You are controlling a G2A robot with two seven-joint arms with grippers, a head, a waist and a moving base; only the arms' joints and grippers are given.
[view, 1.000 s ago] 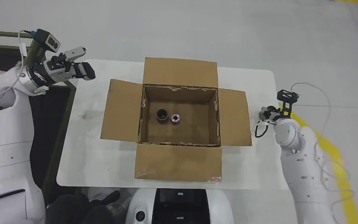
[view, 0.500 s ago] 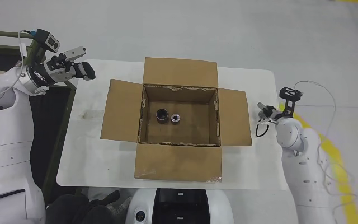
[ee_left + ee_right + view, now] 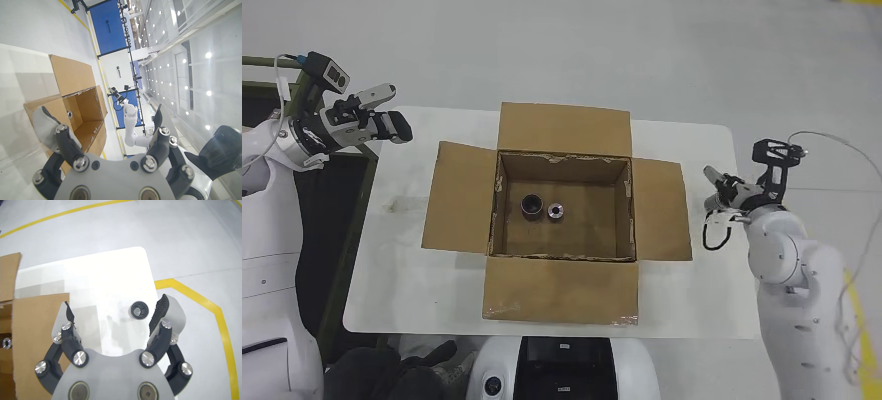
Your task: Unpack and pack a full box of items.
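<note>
An open cardboard box (image 3: 562, 205) stands mid-table with its flaps spread. Inside lie a dark cylinder (image 3: 532, 205) and a small metal ring (image 3: 556, 211). My right gripper (image 3: 720, 195) hangs open over the table's right edge, beside the box's right flap (image 3: 37, 317). Below it, a short metal sleeve (image 3: 139, 310) stands on the white table close to one fingertip (image 3: 160, 306), not touching it. My left gripper (image 3: 402, 110) is open and empty, held above the table's far left corner. In the left wrist view the gripper (image 3: 101, 115) faces the box (image 3: 83, 106) and a ring (image 3: 70, 114) inside.
The white table (image 3: 402, 270) has bare strips left, right and in front of the box. A dark frame (image 3: 342, 250) runs along its left side. Yellow floor tape (image 3: 217, 309) lies beyond the right edge.
My right arm has drawn up and slightly outward from the table's right edge. The left arm and the box contents have not moved.
</note>
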